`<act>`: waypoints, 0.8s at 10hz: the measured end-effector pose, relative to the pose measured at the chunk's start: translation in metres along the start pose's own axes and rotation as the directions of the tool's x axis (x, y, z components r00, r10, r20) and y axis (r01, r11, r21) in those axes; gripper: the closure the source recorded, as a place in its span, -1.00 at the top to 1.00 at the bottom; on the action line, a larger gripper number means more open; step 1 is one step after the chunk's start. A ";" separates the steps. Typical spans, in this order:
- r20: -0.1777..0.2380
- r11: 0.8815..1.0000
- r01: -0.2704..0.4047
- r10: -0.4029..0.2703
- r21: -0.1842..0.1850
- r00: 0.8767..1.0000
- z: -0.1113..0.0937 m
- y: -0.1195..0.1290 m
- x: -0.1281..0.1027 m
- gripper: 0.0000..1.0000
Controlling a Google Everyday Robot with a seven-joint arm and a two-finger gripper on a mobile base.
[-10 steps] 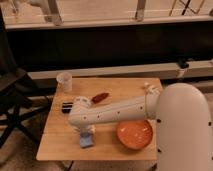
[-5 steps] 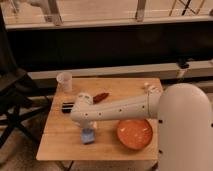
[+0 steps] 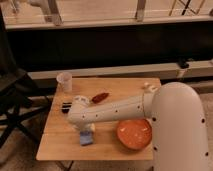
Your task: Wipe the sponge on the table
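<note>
Noted a black chair at far left of the frame, off the surface. Saw a pale cup upright near the surface's upper-left corner. Found the claw lower left of centre, pointed down under the white arm, right above the light blue sponge; could not tell whether open, closed or gripping. Made out the sponge lying flat on the surface, close to the front edge. Passed a dark red oblong thing further back, then an orange plate near the sponge's right. Judged the risks thus: with too light a press, could slip off the sponge and leave it behind; with a long rightward stroke, could knock the plate; with a stroke toward the bottom of the frame, could shove the sponge over the edge.
</note>
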 end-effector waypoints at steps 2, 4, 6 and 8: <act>0.001 1.000 0.001 -0.001 0.001 1.000 -0.001 0.000 -0.001 -1.00; 0.009 1.000 0.010 -0.010 0.008 1.000 0.000 -0.001 -0.011 -1.00; 0.012 1.000 0.006 -0.007 0.007 1.000 -0.001 0.001 -0.013 -1.00; 0.012 1.000 0.008 -0.008 0.006 1.000 -0.001 0.001 -0.013 -1.00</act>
